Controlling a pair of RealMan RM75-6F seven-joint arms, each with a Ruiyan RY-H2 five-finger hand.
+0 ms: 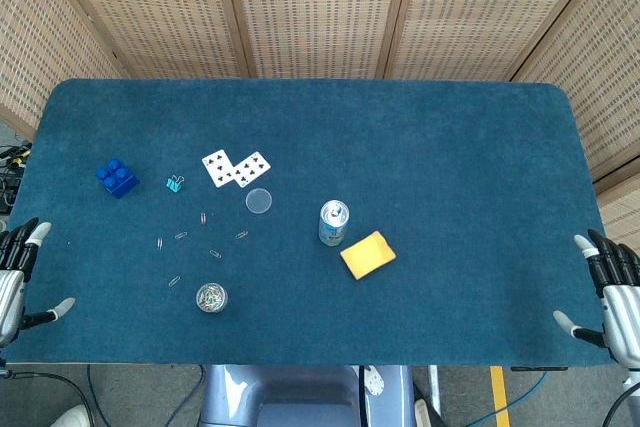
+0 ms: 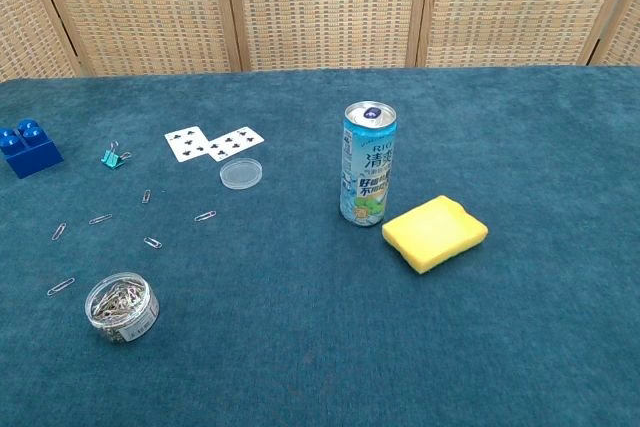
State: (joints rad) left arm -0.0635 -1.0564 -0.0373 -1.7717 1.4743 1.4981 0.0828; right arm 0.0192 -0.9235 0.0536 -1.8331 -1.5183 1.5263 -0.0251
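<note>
My left hand (image 1: 20,272) and right hand (image 1: 612,292) rest spread and empty at the blue-felt desk (image 1: 450,167) edges; nearest the left, ahead and to its right, blue toy block: I'd approach it level and slow.

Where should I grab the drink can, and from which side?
Wrap the can around its middle, probably with the right hand, coming in level from the far right. It stands upright, tall and narrow, so a side grasp suits it. The yellow sponge lies close at its near right, so stay above or behind that.
</note>
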